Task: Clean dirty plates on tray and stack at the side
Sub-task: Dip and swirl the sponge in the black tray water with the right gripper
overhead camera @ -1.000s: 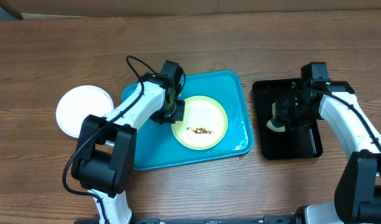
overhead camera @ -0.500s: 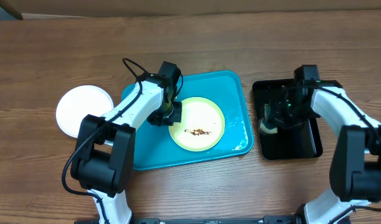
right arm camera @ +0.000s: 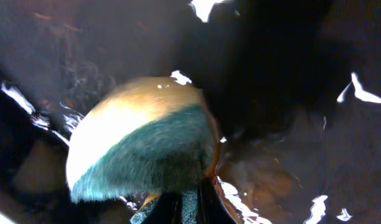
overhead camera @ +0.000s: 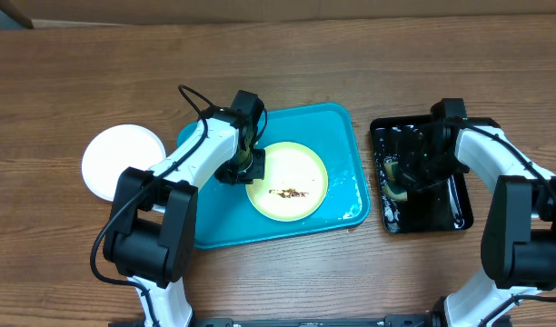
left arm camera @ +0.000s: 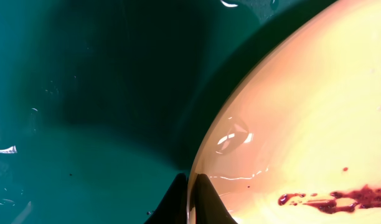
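The round, flat, light green-rimmed plate with a cream centre (overhead camera: 292, 173) is seen lying inside the large rectangular teal-blue plastic tray (overhead camera: 332, 123), towards the tray's middle. A brown sauce smear (overhead camera: 292, 192) is spread across the lower part of the plate's centre. The left gripper (overhead camera: 249, 162) is placed at this plate's left edge. In the left wrist view the rim is caught between the two dark fingertips, which are drawn close together with only the rim's thickness between them. Water droplets are scattered on the tray floor beside the plate.

A round, flat white plate (overhead camera: 124, 162) is set on the brown wooden table (overhead camera: 78, 73) to the left of the teal tray, well apart from both grippers and just beside the left arm.

The right gripper (overhead camera: 412, 171) is lowered into the smaller narrow black tray (overhead camera: 441, 213) at the right. A rounded sponge with a yellow body and a green scouring face (right arm camera: 141, 143) is pinched between its fingers, as seen in the right wrist view, and is pressed against the wet black tray floor. The green-rimmed plate is well apart from this gripper, on the far side of the teal tray's right rim.
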